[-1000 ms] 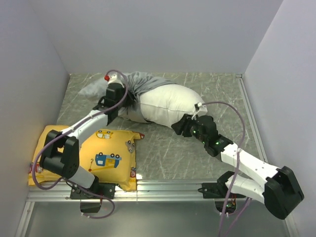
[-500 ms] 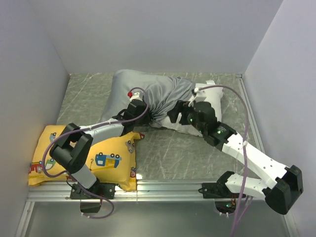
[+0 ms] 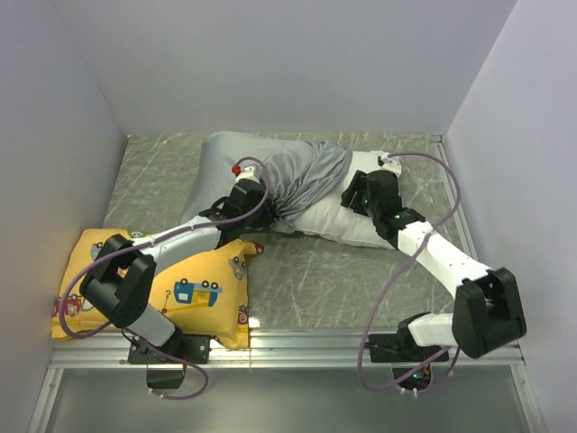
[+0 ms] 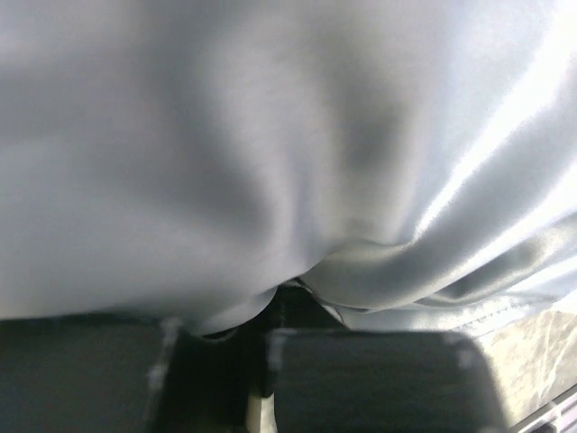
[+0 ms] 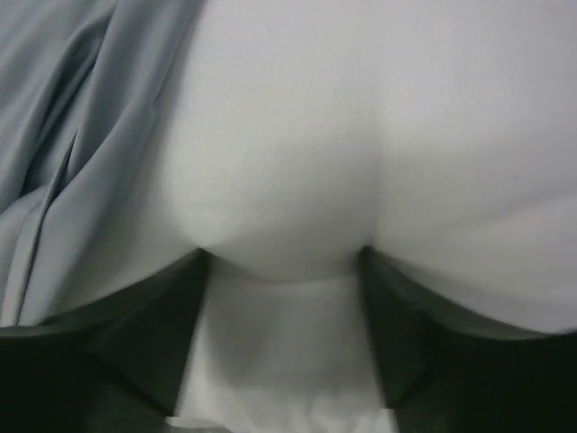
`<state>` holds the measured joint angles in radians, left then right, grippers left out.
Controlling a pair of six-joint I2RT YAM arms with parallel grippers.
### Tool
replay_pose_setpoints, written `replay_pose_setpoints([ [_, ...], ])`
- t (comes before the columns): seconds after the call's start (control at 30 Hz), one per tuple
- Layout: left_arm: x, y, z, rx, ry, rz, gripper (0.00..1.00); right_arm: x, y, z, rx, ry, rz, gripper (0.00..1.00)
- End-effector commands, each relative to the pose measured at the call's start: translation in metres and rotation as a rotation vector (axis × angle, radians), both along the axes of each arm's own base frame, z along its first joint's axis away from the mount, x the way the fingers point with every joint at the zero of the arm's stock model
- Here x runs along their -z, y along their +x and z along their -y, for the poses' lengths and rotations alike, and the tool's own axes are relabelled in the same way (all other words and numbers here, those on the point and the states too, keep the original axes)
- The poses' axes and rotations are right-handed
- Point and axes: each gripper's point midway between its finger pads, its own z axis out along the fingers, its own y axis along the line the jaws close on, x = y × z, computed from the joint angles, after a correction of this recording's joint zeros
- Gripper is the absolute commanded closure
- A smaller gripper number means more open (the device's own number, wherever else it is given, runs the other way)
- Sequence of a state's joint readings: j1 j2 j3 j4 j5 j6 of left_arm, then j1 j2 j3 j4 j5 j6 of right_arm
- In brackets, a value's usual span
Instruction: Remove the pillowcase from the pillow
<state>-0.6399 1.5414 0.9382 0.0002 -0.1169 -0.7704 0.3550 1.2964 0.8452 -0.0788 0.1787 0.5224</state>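
Left gripper point(image 4: 255, 336): pinched narrow on a fold of silver-grey pillowcase point(image 4: 270, 135) directly ahead.
Right gripper point(image 5: 284, 262): jaws stood wide, white pillow point(image 5: 361, 126) bulged between them.

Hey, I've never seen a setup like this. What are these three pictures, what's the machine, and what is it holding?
These are two robot arms bolted at the near edge of a table. The wide picture looks down from above and behind them. The two close-ups come from a small camera on each wrist. On the table lie a white pillow, half inside a grey pillowcase, and a yellow cushion printed with cartoon vehicles. The left gripper is shut on a fold of the pillowcase. The right gripper is open and pressed against the bare pillow, which bulges between its fingers.
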Motion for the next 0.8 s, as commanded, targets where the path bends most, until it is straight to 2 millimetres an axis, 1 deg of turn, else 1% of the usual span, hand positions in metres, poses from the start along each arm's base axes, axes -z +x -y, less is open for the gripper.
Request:
replay_pose_setpoints([
  [0.0, -0.05, -0.004, 0.011, 0.071, -0.008, 0.073, 0.89, 0.039, 0.006, -0.01, -0.017, 0.068, -0.052, 0.46],
  [0.03, -0.064, -0.003, 0.011, 0.081, 0.0, 0.106, 0.78, 0.048, 0.004, -0.011, -0.01, 0.091, -0.071, 0.6],
  [0.07, -0.088, 0.001, 0.014, 0.085, -0.015, 0.148, 0.71, 0.06, 0.001, -0.013, -0.013, 0.104, -0.092, 0.84],
  [0.1, -0.097, -0.001, 0.015, 0.093, -0.006, 0.156, 0.65, 0.08, -0.003, -0.012, -0.013, 0.112, -0.127, 0.94],
  [0.13, -0.112, 0.0, 0.015, 0.099, -0.01, 0.185, 0.55, 0.091, -0.008, -0.018, -0.033, 0.134, -0.155, 1.0],
  [0.17, -0.138, 0.003, 0.019, 0.111, -0.017, 0.237, 0.51, 0.099, -0.011, -0.021, -0.031, 0.161, -0.173, 1.0],
  [0.2, -0.148, 0.003, 0.02, 0.117, -0.017, 0.254, 0.44, 0.116, -0.015, -0.021, -0.024, 0.168, -0.198, 1.0],
  [0.23, -0.155, 0.007, 0.022, 0.124, -0.001, 0.277, 0.41, 0.121, -0.019, -0.026, -0.039, 0.199, -0.218, 1.0],
  [0.27, -0.175, 0.014, 0.023, 0.11, -0.003, 0.319, 0.39, 0.135, -0.026, -0.028, -0.041, 0.206, -0.251, 1.0],
  [0.3, -0.181, 0.019, 0.025, 0.104, 0.009, 0.334, 0.34, 0.137, -0.024, -0.03, -0.043, 0.224, -0.245, 1.0],
  [0.33, -0.164, 0.028, 0.028, 0.115, 0.07, 0.304, 0.33, 0.139, -0.025, -0.032, -0.041, 0.236, -0.251, 1.0],
  [0.37, -0.182, 0.036, 0.034, 0.114, 0.068, 0.334, 0.31, 0.144, -0.026, -0.032, -0.041, 0.236, -0.265, 1.0],
  [0.4, -0.165, 0.046, 0.043, 0.129, 0.103, 0.307, 0.28, 0.145, -0.026, -0.033, -0.043, 0.238, -0.264, 1.0],
  [0.43, -0.16, 0.052, 0.048, 0.146, 0.132, 0.309, 0.26, 0.145, -0.026, -0.033, -0.038, 0.242, -0.261, 1.0],
  [0.47, -0.174, 0.06, 0.056, 0.152, 0.124, 0.334, 0.25, 0.145, -0.026, -0.032, -0.036, 0.239, -0.26, 1.0],
  [0.5, -0.17, 0.066, 0.062, 0.16, 0.138, 0.325, 0.24, 0.145, -0.026, -0.031, -0.034, 0.237, -0.261, 1.0],
  [0.53, -0.16, 0.079, 0.072, 0.175, 0.166, 0.311, 0.24, 0.144, -0.025, -0.031, -0.033, 0.235, -0.258, 1.0],
  [0.6, -0.151, 0.089, 0.084, 0.197, 0.187, 0.3, 0.23, 0.141, -0.025, -0.03, -0.03, 0.227, -0.25, 1.0],
  [0.63, -0.127, 0.097, 0.091, 0.214, 0.225, 0.264, 0.23, 0.14, -0.025, -0.028, -0.029, 0.221, -0.246, 1.0],
  [0.67, -0.132, 0.102, 0.094, 0.214, 0.234, 0.265, 0.23, 0.136, -0.025, -0.026, -0.021, 0.213, -0.241, 1.0],
  [0.7, -0.126, 0.106, 0.095, 0.214, 0.256, 0.25, 0.23, 0.134, -0.024, -0.026, -0.025, 0.209, -0.237, 1.0],
  [0.73, -0.106, 0.114, 0.095, 0.205, 0.301, 0.223, 0.23, 0.13, -0.023, -0.025, -0.029, 0.199, -0.23, 1.0],
  [0.77, -0.109, 0.117, 0.096, 0.203, 0.313, 0.225, 0.23, 0.122, -0.021, -0.024, -0.03, 0.193, -0.217, 1.0],
])
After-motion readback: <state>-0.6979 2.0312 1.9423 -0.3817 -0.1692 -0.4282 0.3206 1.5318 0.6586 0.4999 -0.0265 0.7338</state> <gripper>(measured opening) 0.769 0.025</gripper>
